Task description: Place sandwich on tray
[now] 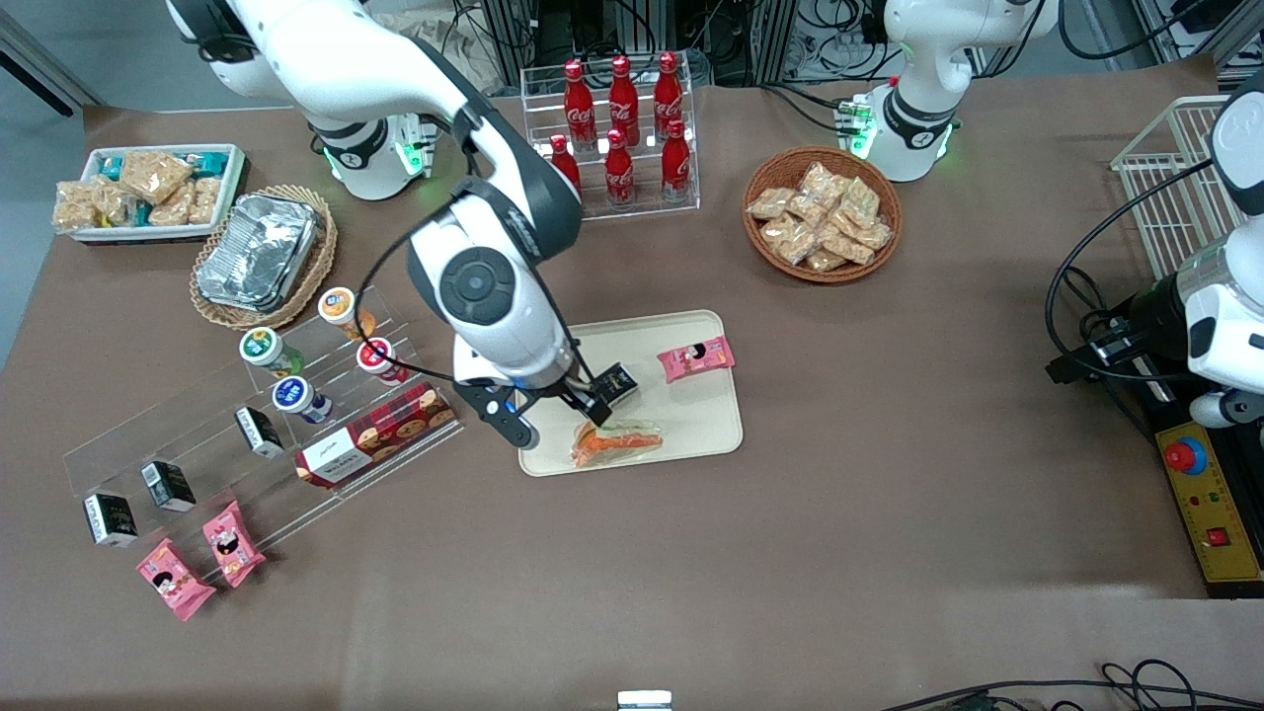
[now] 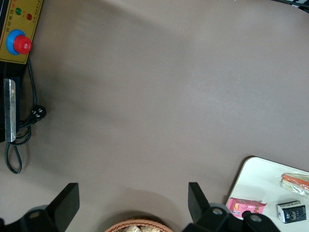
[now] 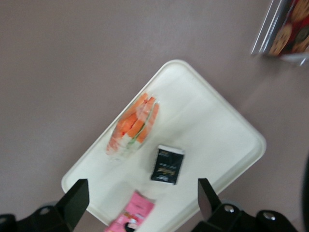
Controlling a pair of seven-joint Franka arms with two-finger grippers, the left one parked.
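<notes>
The sandwich (image 1: 617, 441), a clear-wrapped wedge with orange and green filling, lies on the cream-beige tray (image 1: 696, 420), by the tray edge nearest the front camera. My right gripper (image 1: 553, 410) hovers over the tray's end toward the working arm, open and empty, above the sandwich and apart from it. In the right wrist view the sandwich (image 3: 133, 128) lies on the tray (image 3: 212, 130) and the gripper (image 3: 141, 191) has its fingers (image 3: 77, 195) spread wide. The parked arm's wrist view also shows the sandwich (image 2: 295, 181) on the tray (image 2: 256, 183).
A black packet (image 1: 614, 380) and a pink snack packet (image 1: 696, 357) also lie on the tray. An acrylic rack with cups and a biscuit box (image 1: 375, 434) stands beside the tray. A cola bottle rack (image 1: 620, 128) and a snack basket (image 1: 822, 212) stand farther from the camera.
</notes>
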